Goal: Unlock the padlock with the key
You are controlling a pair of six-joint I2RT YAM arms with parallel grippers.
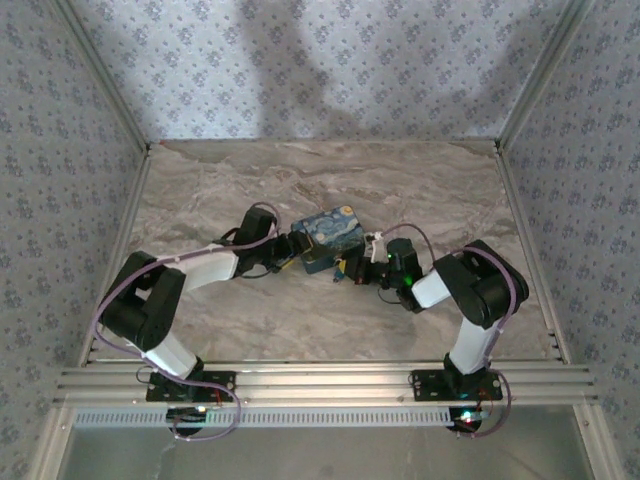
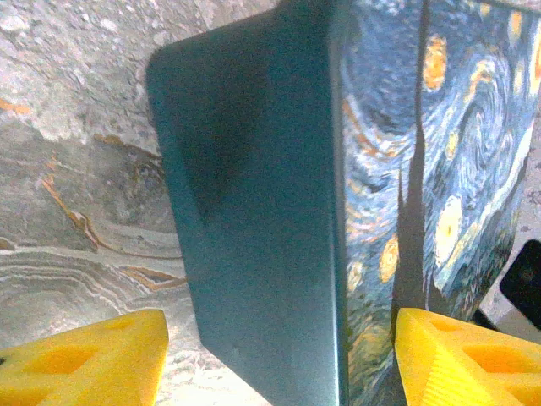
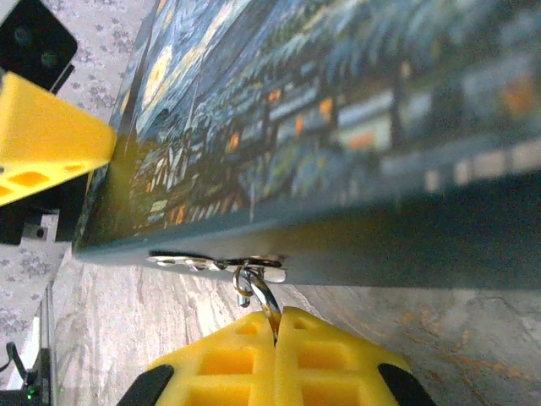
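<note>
Box: we see a blue-and-yellow painted box [image 1: 330,238] lying on the marbled bench [image 1: 300,330], between the two grippers. Its lid is down, so whatever it holds is hidden from us.
Clasp: a silver clasp [image 3: 211,262] lies flat along one dark side of the box.
Padlock: the padlock [image 3: 256,292] hangs from that clasp, just under the box's edge. We make out its small metal loop and, from above, its blue body beside the yellow fingertips.
Right gripper: the right gripper [image 3: 276,355] sits just beside the clasp side of the box, fingers pressed together and pinching the padlock.
Left gripper: the left gripper [image 1: 291,252] is at the opposite end of the box, spread wide around a corner. One finger [image 2: 461,359] is right by the painted lid, and the other [image 2: 84,359] stands apart from the dark side wall.
</note>
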